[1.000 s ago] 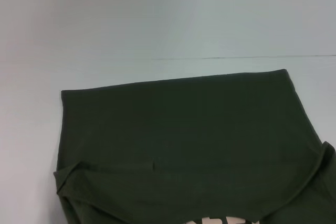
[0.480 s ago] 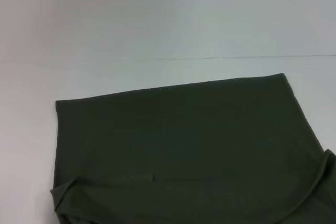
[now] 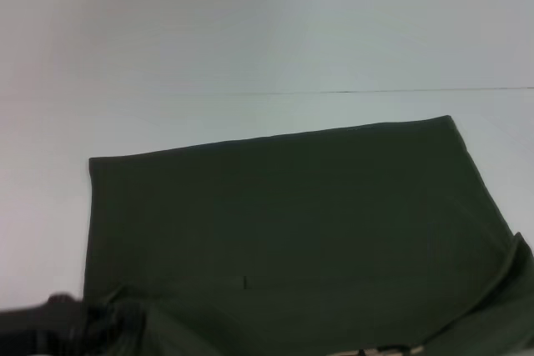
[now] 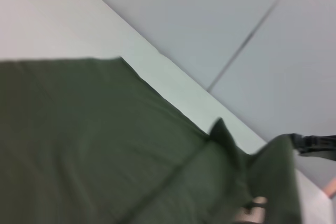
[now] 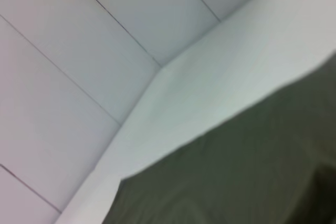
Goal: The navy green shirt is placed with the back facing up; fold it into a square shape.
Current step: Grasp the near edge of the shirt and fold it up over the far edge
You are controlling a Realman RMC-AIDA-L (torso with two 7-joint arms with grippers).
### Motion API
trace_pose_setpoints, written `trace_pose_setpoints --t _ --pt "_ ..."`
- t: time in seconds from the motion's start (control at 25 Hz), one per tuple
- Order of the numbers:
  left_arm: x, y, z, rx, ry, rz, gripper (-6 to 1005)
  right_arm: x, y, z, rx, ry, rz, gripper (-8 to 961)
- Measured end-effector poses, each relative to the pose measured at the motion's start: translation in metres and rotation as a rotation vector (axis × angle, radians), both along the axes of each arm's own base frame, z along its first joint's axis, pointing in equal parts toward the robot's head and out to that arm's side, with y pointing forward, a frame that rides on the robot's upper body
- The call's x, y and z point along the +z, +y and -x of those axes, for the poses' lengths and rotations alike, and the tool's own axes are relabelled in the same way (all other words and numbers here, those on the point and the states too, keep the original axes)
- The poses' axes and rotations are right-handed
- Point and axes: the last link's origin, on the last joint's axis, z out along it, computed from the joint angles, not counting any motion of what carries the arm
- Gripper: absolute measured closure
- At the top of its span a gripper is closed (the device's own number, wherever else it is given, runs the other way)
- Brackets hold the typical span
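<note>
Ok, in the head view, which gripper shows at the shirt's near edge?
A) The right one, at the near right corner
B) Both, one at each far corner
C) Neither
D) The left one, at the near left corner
D: a dark gripper, the left gripper, sits at the near left corner of the navy green shirt; no gripper shows at the right corner.

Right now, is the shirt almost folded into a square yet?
Partly. The navy green shirt lies on the table as a wide rectangle, side parts apparently already folded in. The left tool is at its near left corner. Folding it shorter into a square remains.
</note>
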Motion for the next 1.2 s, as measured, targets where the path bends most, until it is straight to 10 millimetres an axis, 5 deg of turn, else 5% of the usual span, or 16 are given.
trace_pose_setpoints --t 0.44,0.76,1.2 --pt "0.014 0.08 -0.023 0.039 0.095 -0.175 977 0.013 0.106 0.029 0.031 -0.042 -0.057 932" --pt "0.015 0.13 -0.033 0.117 0.172 -0.33 977 -0.004 0.182 0.049 -0.064 -0.138 -0.05 932" --pt "0.006 0.176 -0.033 0.234 0.312 -0.518 978 -0.027 0.248 0.079 -0.15 -0.288 -0.11 932"
